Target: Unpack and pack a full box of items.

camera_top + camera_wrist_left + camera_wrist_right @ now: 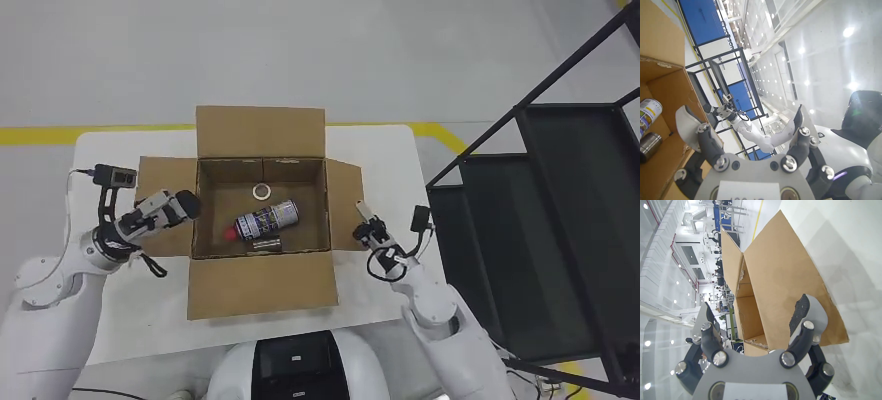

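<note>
Open brown cardboard box (300,170): entry from above, flaps folded outward. A printed tin can (268,219) on its side blocks the floor's centre, with a short steel cylinder (265,244) just beside it at 6 o'clock. A small white ring (262,190), perhaps tape, lies at 12. The floor at 3 and 9 o'clock is free.

Dark logo lettering stood on the blue panels (702,20); the can (648,113) carried a printed label too small to read.
</note>
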### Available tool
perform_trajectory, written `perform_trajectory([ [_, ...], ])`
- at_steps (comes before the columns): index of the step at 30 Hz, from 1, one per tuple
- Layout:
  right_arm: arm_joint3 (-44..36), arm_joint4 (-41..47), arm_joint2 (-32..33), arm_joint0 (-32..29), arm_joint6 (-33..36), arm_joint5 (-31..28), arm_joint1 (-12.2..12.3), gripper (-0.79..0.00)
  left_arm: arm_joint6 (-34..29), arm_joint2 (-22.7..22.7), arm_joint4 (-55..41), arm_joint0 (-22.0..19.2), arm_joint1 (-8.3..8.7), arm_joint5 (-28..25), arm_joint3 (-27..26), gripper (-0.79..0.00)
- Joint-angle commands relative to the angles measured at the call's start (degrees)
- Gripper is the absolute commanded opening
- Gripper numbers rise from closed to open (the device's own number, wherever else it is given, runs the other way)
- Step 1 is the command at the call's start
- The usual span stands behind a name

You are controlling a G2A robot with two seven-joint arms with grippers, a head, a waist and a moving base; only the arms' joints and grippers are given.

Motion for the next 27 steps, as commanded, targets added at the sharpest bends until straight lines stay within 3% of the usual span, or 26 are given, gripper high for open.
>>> perform_trajectory([
  [1,-0.36,-0.07,-0.26,0.37,-0.1,0.22,-0.03,0.0,0.25,-1.1,-1.05,0.9,0.08,-0.1,0.48,0.0],
  [8,-9.15,-7.75,-2.16,-0.28,-2.21,-3.09,0.06,0.0,0.22,-3.87,-4.82,2.64,0.13,-1.72,0.84,0.0],
  [11,-12.61,-13.19,-5.36,1.78,-0.19,-1.24,0.01,0.0,1.14,-5.37,-6.04,3.4,0.13,-2.88,1.45,0.0],
  [15,-11.69,-20.51,-12.91,9.54,4.98,6.7,-0.64,0.0,1.87,-6.95,-7.42,4.52,0.09,-4.1,2.54,0.0],
  [21,-2.72,-31.2,-25.14,24.61,12.44,21.31,-2.77,0.0,0.74,-6.71,-8.34,4.62,-0.08,-3.67,4.77,0.0],
  [27,3.76,-38.35,-32.78,33.74,18.19,30.63,-4.77,0.0,0.38,-6.24,-8.43,4.32,-0.14,-3.31,5.22,0.0],
])
